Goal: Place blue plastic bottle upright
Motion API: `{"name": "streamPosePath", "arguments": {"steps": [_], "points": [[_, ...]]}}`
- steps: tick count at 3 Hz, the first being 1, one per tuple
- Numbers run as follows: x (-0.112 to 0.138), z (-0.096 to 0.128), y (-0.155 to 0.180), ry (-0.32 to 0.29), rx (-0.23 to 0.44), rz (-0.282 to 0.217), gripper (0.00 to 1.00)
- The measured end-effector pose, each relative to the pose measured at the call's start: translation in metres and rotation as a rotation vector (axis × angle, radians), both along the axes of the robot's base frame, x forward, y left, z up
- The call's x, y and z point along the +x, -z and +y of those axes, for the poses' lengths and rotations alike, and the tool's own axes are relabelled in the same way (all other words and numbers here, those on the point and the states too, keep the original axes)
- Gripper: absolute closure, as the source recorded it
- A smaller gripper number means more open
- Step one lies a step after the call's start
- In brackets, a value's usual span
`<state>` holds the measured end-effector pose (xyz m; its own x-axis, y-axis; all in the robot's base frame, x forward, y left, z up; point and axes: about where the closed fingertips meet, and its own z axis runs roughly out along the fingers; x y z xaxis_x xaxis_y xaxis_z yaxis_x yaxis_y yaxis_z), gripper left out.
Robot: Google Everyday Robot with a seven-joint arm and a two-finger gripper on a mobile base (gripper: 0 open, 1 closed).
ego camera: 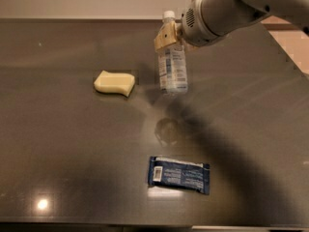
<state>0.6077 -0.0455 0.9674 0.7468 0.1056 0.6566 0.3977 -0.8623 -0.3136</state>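
— Where is the gripper (174, 34)?

— Far side of the dark surface (58, 144), a little right of the middle. The pale arm (231, 8) reaches in from the upper right corner, and the gripper sits at its left end.

— And the fingers (165, 36)?

— Narrow, closed on the blue plastic bottle (173, 69) at its shoulder, just under the white cap (168, 15). One tan finger shows plainly on the bottle's left side; the other is mostly hidden behind the bottle.

— How does the bottle stand?

— Close to upright, cap up, base down, hanging below the gripper. Its pale printed label (172, 64) faces the camera. I cannot tell whether the base touches the surface; a round dark shadow (166, 129) lies on the surface nearer than the base.

— What else is there?

— A yellow sponge (114, 82) lies flat to the left of the bottle, near it but apart. A dark-blue wrapper (179, 174) lies flat well nearer to the camera, roughly below the bottle and apart from it. A bright spot of light glints at the near left of the surface.
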Motion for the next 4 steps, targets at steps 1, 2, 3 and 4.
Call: {"name": "streamPosePath", "arguments": {"steps": [1,2,3,4], "points": [[0.003,0.009,0.000,-0.111,0.007,-0.089,1.00],[0.005,0.018,-0.005,-0.219,0.017,-0.189,1.00],[0.006,0.025,-0.009,-0.319,0.035,-0.240,1.00],[0.007,0.030,-0.013,-0.423,0.058,-0.266,1.00]]}}
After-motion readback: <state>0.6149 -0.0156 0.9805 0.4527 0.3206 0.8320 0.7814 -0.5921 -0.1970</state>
